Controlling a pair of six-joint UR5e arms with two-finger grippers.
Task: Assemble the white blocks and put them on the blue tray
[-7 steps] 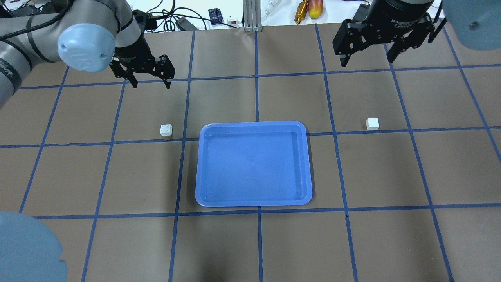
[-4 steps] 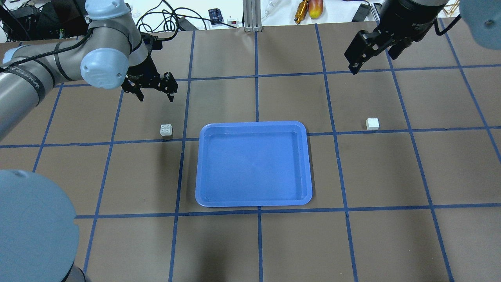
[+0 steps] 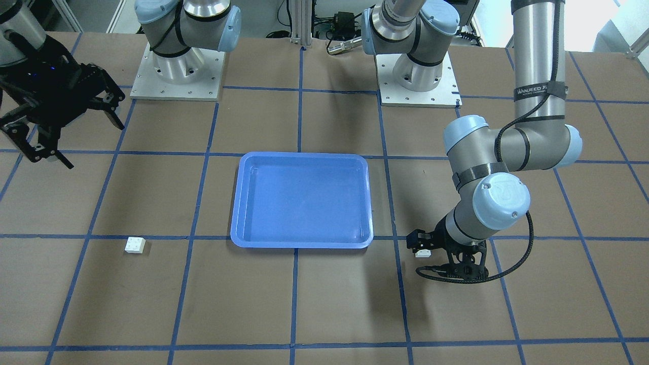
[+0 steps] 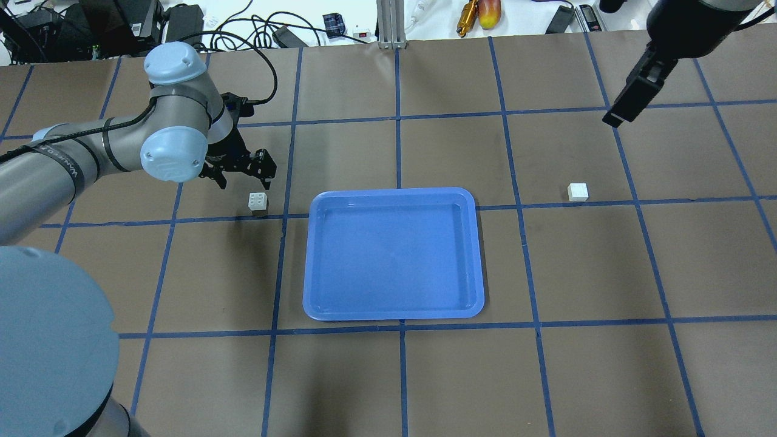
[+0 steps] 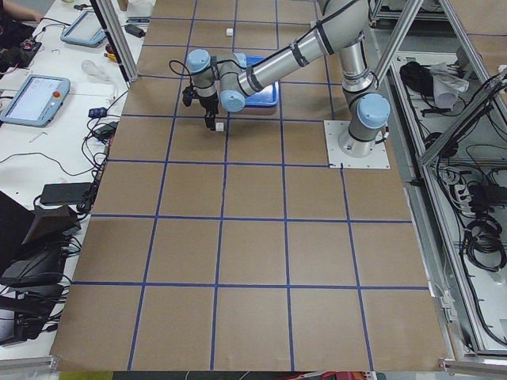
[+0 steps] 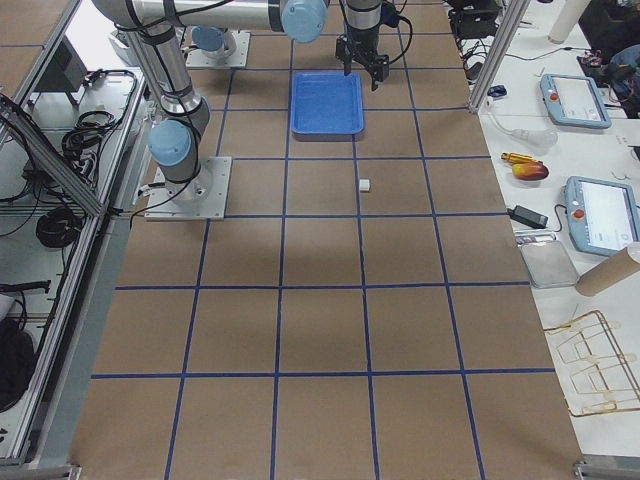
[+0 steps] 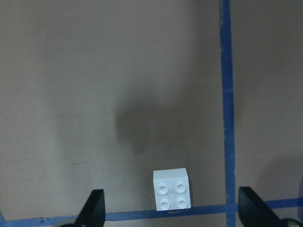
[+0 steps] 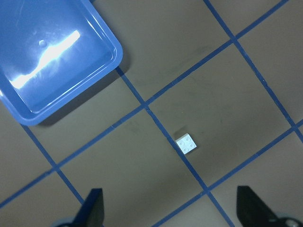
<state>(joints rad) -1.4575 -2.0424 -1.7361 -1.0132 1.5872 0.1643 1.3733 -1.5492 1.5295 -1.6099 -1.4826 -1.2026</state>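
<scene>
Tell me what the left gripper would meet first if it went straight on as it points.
Likely the white block, between the open fingers of the left gripper; they would straddle it and touch the table. Depth is unclear.

Blue tray (image 4: 394, 255) separates left block (image 4: 258, 201) from right block (image 4: 578, 192).

Brown table (image 4: 212, 273) holds blue tray (image 4: 393, 255), left white block (image 4: 258, 201), right white block (image 4: 578, 192).

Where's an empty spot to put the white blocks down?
Inside the shallow blue plastic tray is bare, as is the brown table between it and the right white block. Crowded: around the left white block, left gripper close by.
</scene>
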